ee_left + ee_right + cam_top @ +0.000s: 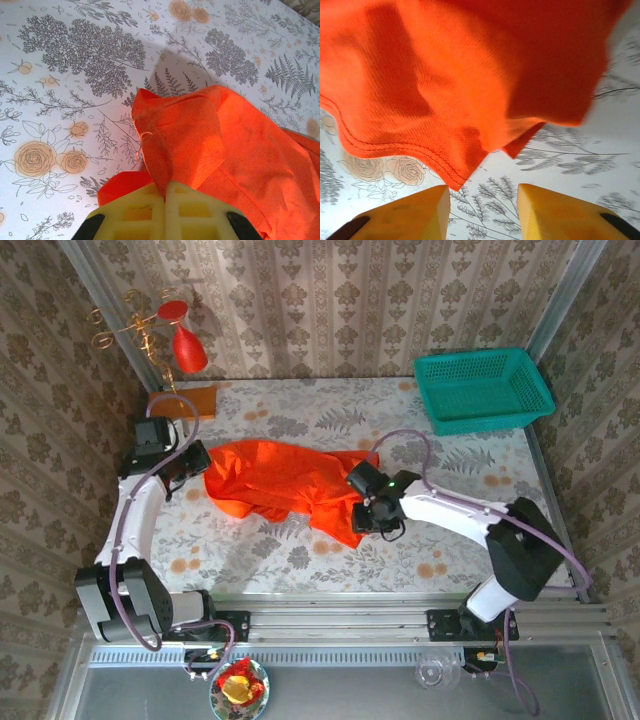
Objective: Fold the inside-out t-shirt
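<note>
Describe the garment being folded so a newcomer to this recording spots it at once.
On the floral-print table, look at its middle. The t-shirt is the crumpled bright orange-red cloth there, one end pinched in the left fingers. Unlike the flat orange-brown block at the far-left corner and the red ornament behind it, it is soft and wrinkled.
</note>
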### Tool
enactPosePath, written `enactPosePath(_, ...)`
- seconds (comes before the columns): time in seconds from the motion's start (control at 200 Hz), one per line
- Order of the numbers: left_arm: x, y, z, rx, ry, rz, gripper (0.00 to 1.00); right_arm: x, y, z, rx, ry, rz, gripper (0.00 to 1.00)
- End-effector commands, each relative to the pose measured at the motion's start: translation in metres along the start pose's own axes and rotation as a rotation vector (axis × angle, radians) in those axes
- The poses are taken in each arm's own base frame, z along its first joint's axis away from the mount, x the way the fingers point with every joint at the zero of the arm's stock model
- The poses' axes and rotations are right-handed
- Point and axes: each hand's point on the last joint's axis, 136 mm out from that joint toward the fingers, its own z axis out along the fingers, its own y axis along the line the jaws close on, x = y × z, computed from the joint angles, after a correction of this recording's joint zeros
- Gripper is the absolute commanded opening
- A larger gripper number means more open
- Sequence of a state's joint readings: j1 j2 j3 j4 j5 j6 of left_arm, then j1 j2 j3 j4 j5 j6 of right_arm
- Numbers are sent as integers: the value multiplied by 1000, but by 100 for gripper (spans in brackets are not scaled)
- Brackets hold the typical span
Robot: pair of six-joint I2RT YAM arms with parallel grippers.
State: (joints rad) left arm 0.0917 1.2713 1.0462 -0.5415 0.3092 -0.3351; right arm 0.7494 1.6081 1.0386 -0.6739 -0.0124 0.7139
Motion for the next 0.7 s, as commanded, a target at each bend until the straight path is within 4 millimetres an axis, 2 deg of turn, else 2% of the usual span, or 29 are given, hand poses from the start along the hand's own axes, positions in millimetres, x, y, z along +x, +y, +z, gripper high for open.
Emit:
enactPosePath(0.0,0,2,-6,-1,-24,29,0,15,11,17,10,34,76,48)
enactPosePath(0.095,2,3,-8,1,-24,28,0,21,20,27,18,38,97,54)
enactPosePath(0.295,2,0,-14,0,-27,41,0,26,28,33,81,26,106,61)
enactPosePath(0.52,2,0,-15,1,-31,47,0,21,16,41,209,27,98,58)
enactPosePath(0.695,2,0,-15,0,-28,51,0,17,16,38,219,11,96,54)
